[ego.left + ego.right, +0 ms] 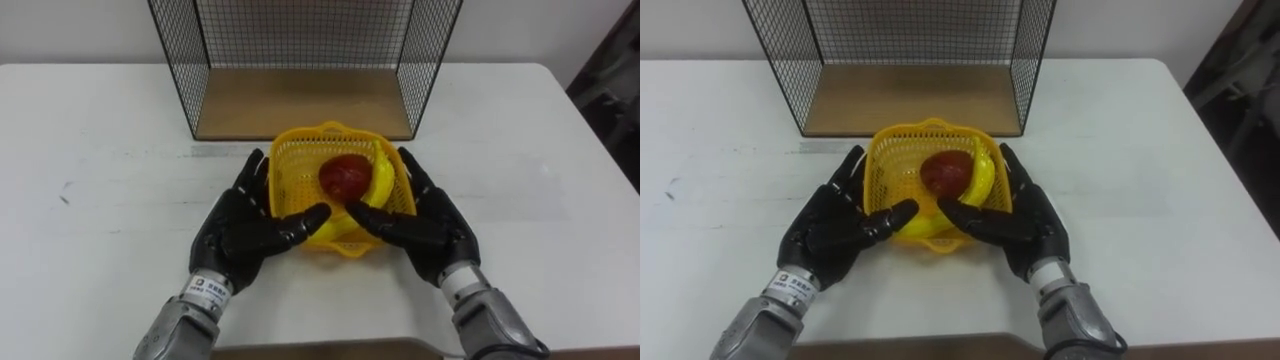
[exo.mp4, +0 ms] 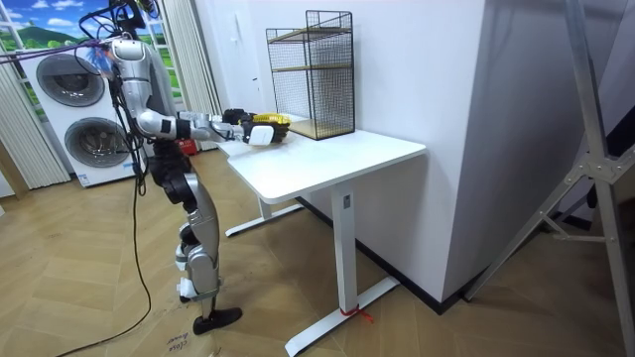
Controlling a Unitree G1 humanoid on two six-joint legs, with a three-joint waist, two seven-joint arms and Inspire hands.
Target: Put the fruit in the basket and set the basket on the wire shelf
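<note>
The yellow lattice basket [image 1: 300, 165] looks like moulded plastic, faintly shiny. The dark red apple [image 1: 345, 177] has smooth, glossy skin, the yellow banana [image 1: 381, 182] a duller one. The black wire shelf [image 1: 180, 60] is thin matt metal over a bare wooden board [image 1: 300, 105]. The white bench [image 1: 100, 150] is smooth and matt.

Fruit [image 1: 346, 177] sits in basket [image 1: 288, 172] before shelf [image 1: 300, 105], held above table [image 1: 100, 150].

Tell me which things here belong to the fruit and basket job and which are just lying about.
Job in hand:
yellow basket
red fruit and banana, both inside it
wire shelf behind it
left hand and right hand, flat against the basket's sides

Just about:
white table
washing machines, across the room
</note>
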